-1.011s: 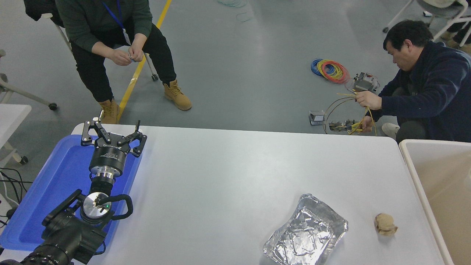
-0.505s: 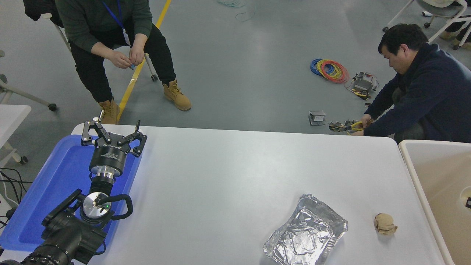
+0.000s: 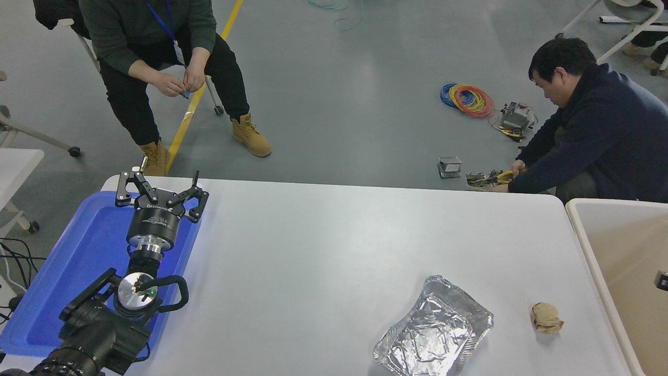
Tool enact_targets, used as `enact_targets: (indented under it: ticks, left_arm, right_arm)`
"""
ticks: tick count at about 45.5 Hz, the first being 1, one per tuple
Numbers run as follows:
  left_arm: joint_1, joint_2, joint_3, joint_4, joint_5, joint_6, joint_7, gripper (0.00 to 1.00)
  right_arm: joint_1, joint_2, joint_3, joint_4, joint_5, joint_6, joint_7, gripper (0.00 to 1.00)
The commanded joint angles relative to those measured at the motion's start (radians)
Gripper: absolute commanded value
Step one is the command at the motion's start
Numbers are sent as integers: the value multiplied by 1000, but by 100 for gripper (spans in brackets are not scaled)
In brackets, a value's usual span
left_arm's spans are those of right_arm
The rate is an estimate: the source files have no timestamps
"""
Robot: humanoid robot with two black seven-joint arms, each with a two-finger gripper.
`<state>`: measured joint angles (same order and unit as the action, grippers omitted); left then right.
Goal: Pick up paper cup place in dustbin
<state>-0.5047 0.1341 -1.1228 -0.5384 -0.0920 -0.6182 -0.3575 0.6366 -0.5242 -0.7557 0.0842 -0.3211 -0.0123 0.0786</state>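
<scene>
Near edge: crumpled foil tray (image 3: 433, 330) and brown paper ball (image 3: 546, 318) on counter (image 3: 323, 245); farther left, left tool (image 3: 160, 195) parked over blue tray (image 3: 78, 261), spread wide, empty; paper cup unseen; right tool's state indeterminate at dustbin (image 3: 589, 245), far right.

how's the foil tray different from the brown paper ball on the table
The foil tray is shiny silver; the brown paper ball is dull tan. The tray is much larger, and its near corner runs off the picture's bottom edge, while the ball lies fully in view. The tray is an open, shallow rectangle; the ball is a closed wad. The ball lies nearer the dustbin. Both are crumpled, resting on the white table, apart from each other.
</scene>
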Motion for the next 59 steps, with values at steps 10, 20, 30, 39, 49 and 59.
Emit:
enact_targets:
  ticks: [10, 20, 30, 39, 49, 59]
  left_arm:
    - [0, -1, 0, 0, 0, 0, 0, 100]
    - [0, -1, 0, 0, 0, 0, 0, 100]
    - [0, -1, 0, 0, 0, 0, 0, 100]
    - [0, -1, 0, 0, 0, 0, 0, 100]
    - [0, 1, 0, 0, 0, 0, 2, 100]
    - [0, 1, 0, 0, 0, 0, 2, 100]
  right_arm:
    - [133, -3, -19, 25, -3, 2, 0, 100]
    - [380, -42, -164, 160, -10, 3, 0, 100]
    - [661, -30, -367, 336, -4, 5, 1, 100]
    - [900, 6, -372, 490, -12, 103, -2, 100]
    - [1090, 85, -410, 571, -16, 288, -7, 100]
    - [1321, 125, -481, 838, -16, 365, -5, 100]
